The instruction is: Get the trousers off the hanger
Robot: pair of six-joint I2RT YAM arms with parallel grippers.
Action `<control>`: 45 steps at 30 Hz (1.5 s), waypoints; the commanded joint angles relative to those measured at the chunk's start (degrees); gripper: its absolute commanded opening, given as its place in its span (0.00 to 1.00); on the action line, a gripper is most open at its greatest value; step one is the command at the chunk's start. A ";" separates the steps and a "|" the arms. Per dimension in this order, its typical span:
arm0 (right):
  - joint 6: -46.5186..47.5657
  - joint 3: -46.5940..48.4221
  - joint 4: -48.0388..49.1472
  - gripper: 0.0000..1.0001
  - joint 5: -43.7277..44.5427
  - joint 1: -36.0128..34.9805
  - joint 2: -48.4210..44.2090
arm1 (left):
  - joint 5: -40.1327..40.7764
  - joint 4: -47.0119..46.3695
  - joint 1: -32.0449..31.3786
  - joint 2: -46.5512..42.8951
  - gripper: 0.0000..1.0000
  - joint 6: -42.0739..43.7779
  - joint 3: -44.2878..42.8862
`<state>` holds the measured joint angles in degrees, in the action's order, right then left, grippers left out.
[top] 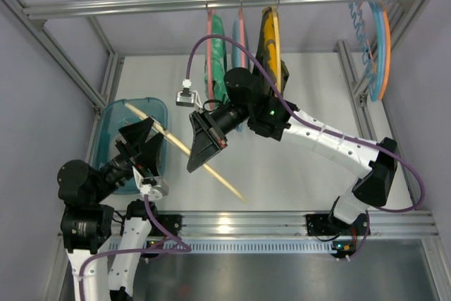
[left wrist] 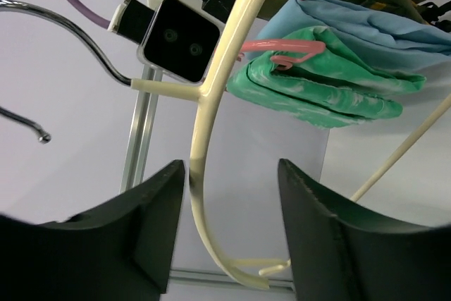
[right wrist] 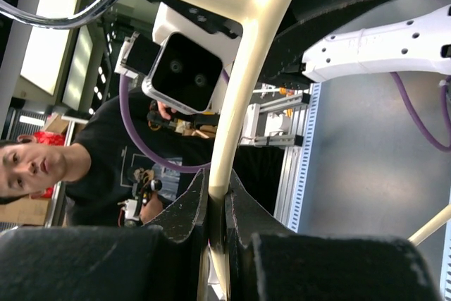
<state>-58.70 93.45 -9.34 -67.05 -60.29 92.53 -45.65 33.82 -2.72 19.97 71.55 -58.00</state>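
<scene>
Right tool (right wrist: pixel 217 199) is pinching the hanger (right wrist: pixel 243 68), its jaws closed tight on the cream rim a little below the fork where the metal hook (right wrist: pixel 70 15) is joining the hoop. Seen from above, it is holding the hanger in the air as a thin slanted line over the bench (top: pixel 296 174). One end is reaching over the teal bin (top: pixel 116 114) and the other is pointing toward the near edge.

Left tool (left wrist: pixel 231 170) is standing open around the same rim, with one finger on each side. The rim is passing very close to one finger (left wrist: pixel 158 202); whether it is touching there I cannot tell. It is sitting well apart from the other finger. Every stretch of the hoop showing in the wrist views is looking bare.

Behind, a green garment (left wrist: pixel 317 82) and a blue garment (left wrist: pixel 352 26) are hanging on pink hangers (left wrist: pixel 289 46). A yellow-and-black garment (top: pixel 270 40) is hanging from the rail (top: pixel 141 6).
</scene>
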 commanded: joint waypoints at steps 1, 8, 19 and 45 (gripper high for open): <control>0.60 0.86 4.33 0.00 -2.21 -1.85 -1.39 | -4.10 -1.13 0.26 2.88 0.56 4.56 -0.10; 1.65 0.59 3.72 0.00 -2.56 -1.93 -1.22 | -5.24 -1.13 0.26 5.61 0.32 5.09 -1.59; 31.17 14.90 -22.11 0.62 22.64 2.37 -3.58 | -2.61 -1.13 0.26 4.29 0.00 1.49 -0.19; 47.98 9.73 -35.57 0.99 43.31 -1.32 -14.31 | 14.09 -1.13 0.26 13.08 0.00 -20.31 -7.48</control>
<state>-10.55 102.98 -44.71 -26.02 -60.01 77.82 -32.42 34.87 -2.68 32.93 52.66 -62.96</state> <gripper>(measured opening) 0.992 0.104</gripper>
